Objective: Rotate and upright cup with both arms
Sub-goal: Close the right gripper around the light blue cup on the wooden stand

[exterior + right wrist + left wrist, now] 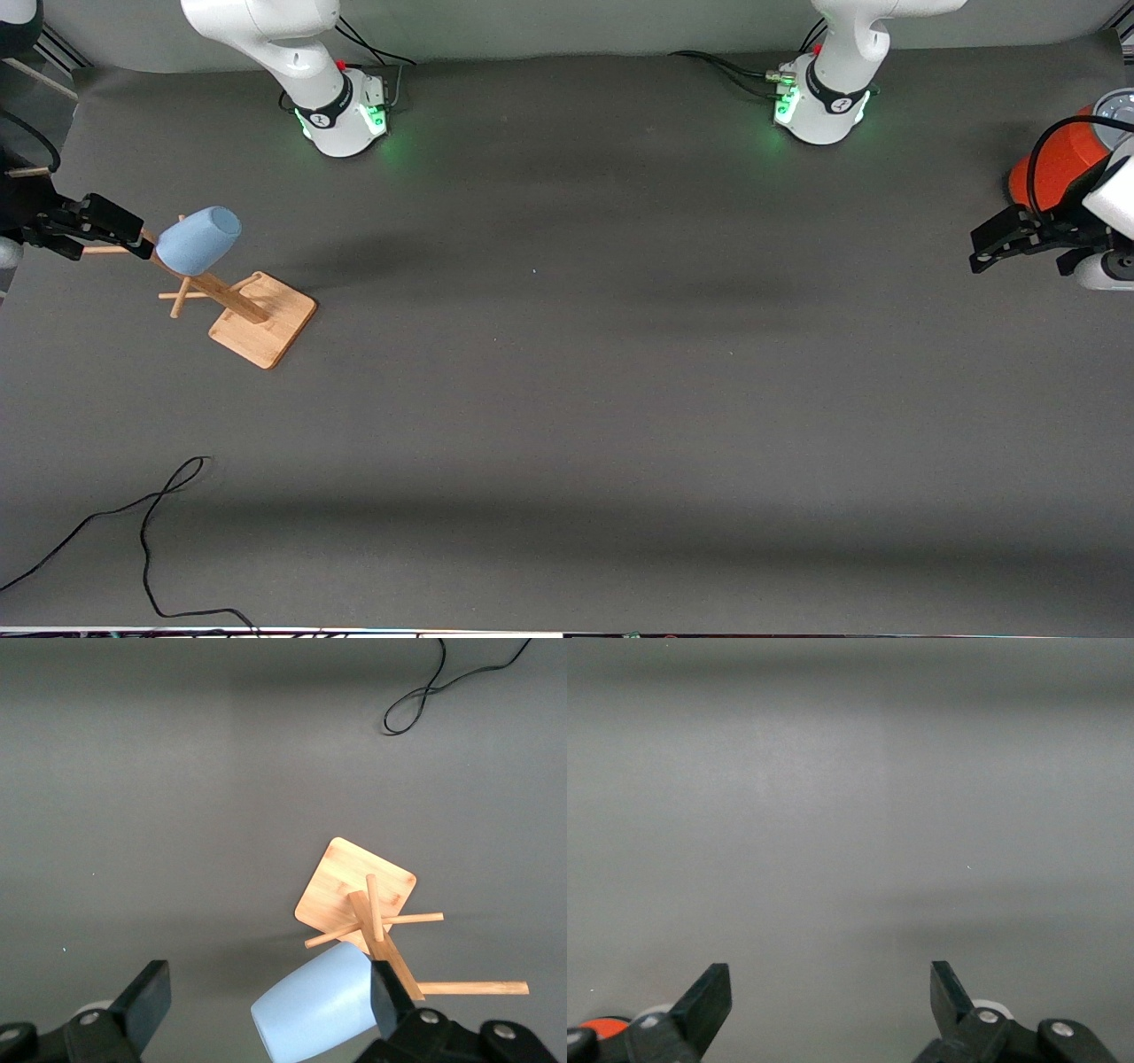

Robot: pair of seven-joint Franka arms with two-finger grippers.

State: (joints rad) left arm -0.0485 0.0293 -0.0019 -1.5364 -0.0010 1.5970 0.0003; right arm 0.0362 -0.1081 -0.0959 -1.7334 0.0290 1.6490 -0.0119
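Note:
The light-blue cup (199, 239) hangs tilted on a peg of a wooden rack (263, 319) toward the right arm's end of the table, base pointing up and away from the post. My right gripper (133, 235) is open well above the cup. In the right wrist view the cup (319, 1005) lies between the open fingers of the right gripper (268, 983), close to one finger (386, 997) and apart from the other. My left gripper (979, 251) is open and empty at the left arm's end of the table; in its wrist view the left gripper (831, 979) is over bare mat.
An orange-red can (1054, 164) with a grey lid stands next to the left gripper; a bit of it shows in the left wrist view (602, 1028). The rack's square base (354, 886) rests on the grey mat. A black cable (151, 523) lies near the table's front edge.

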